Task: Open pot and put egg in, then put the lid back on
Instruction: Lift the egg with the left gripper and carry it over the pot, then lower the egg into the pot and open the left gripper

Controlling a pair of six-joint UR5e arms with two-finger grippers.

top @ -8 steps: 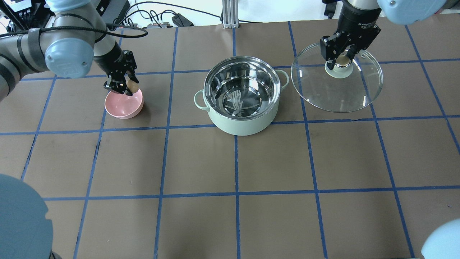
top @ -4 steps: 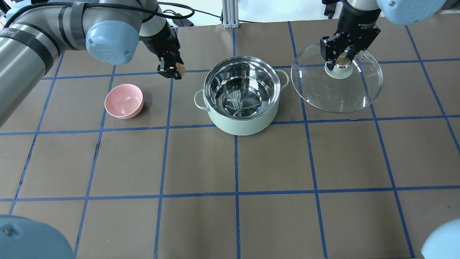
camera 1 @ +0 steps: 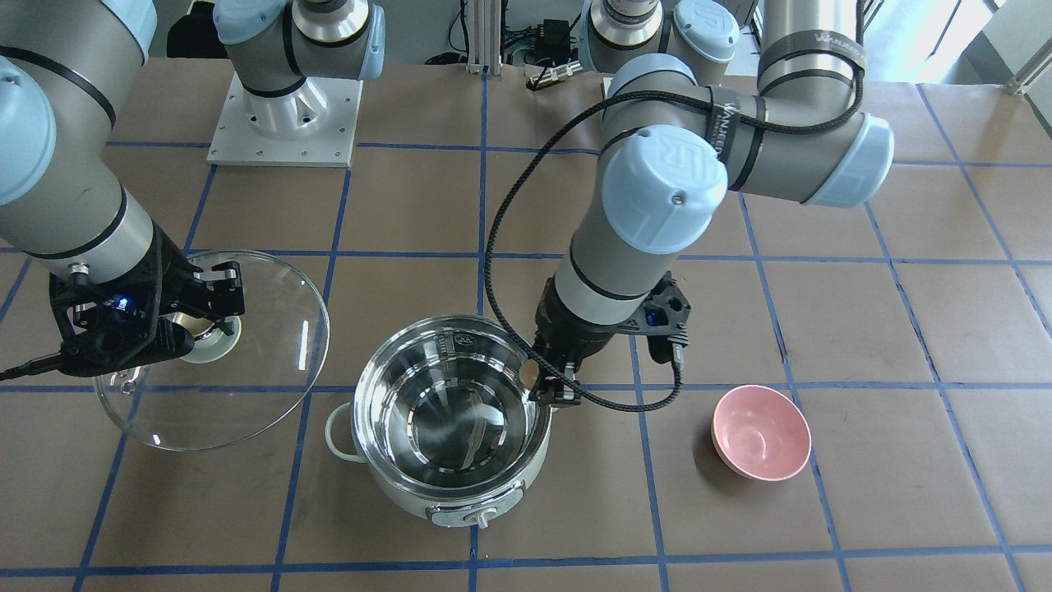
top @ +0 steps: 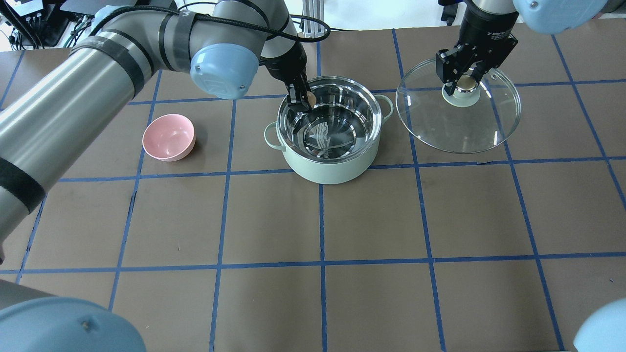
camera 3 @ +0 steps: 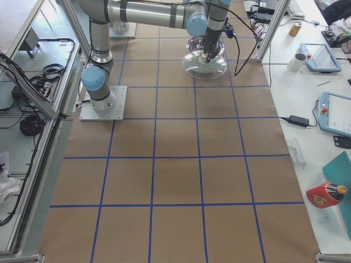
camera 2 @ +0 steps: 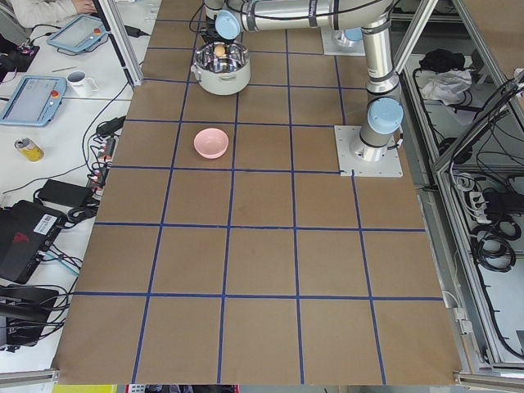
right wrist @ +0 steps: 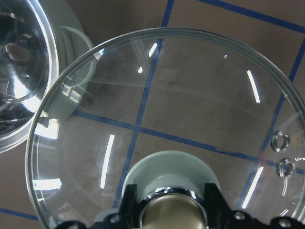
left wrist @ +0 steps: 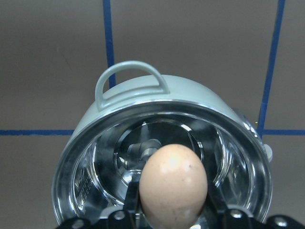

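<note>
Holding the egg tight in its grasp, the left gripper hangs over the open pot, whose near rim lies just below it. The right gripper is closed on the knob of the lid; the clear glass spreads under it, beside the pot.

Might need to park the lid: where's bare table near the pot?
Bare table spans the robot's side of the pot. A patch lies between pink bowl and pot. Crowded: lid near the pot's handle; left gripper holds the egg over the rim.
</note>
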